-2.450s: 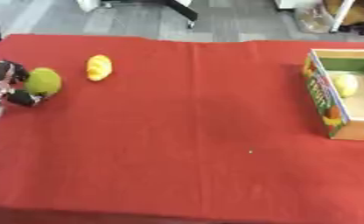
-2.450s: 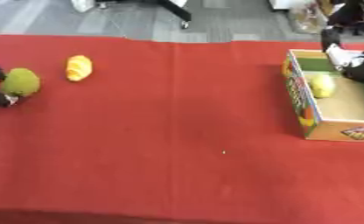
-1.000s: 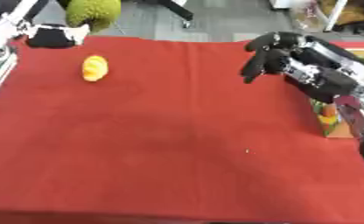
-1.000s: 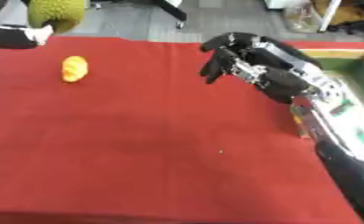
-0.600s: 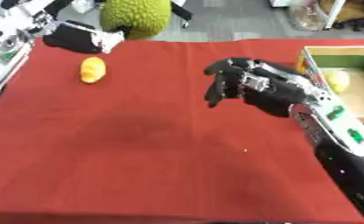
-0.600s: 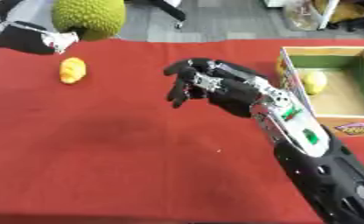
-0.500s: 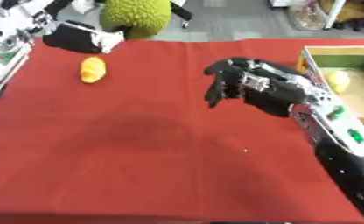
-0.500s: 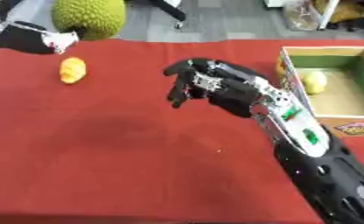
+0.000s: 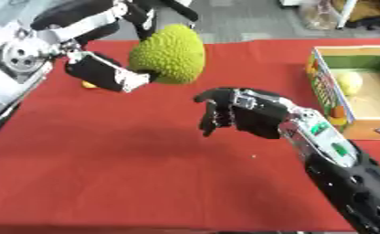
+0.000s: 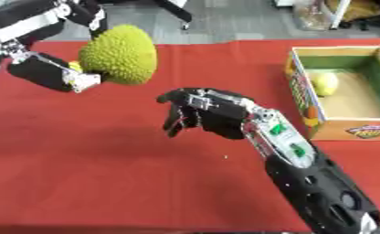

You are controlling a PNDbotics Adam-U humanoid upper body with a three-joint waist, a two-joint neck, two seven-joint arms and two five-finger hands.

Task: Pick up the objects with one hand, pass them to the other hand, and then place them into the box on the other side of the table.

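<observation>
At the far left the left hand (image 9: pixel 105 73) is clamped on a green jackfruit (image 9: pixel 169 55), thumb below and fingers over the top, and holds it in the air above the red tablecloth (image 9: pixel 105 160); carried out toward the middle like this, the fruit looks offered for the handover the task asks for. Just behind that hand a small yellow-orange object (image 9: pixel 88 84) peeks out on the cloth, mostly hidden, probably another piece waiting its turn. Right of the jackfruit, and lower, the right hand (image 9: pixel 241 114) reaches in from the near right with its fingers (image 9: pixel 212 119) apart and drooping, holding nothing and not touching the fruit (a gap shows between them in both views), which reads as a hand readying itself to receive. At the far right stands the cardboard box (image 10: pixel 298 98), open-topped with green inner walls and printed sides, and a pale yellow-green fruit (image 10: pixel 324 83) already lies inside against its far left corner; the box sits on the receiving hand's side, so the drop would be short once the pass is made. The cloth covers the whole table smoothly, and beyond its far edge lies grey floor with the black base of a chair (image 10: pixel 176 13) and some clutter at the far right.
</observation>
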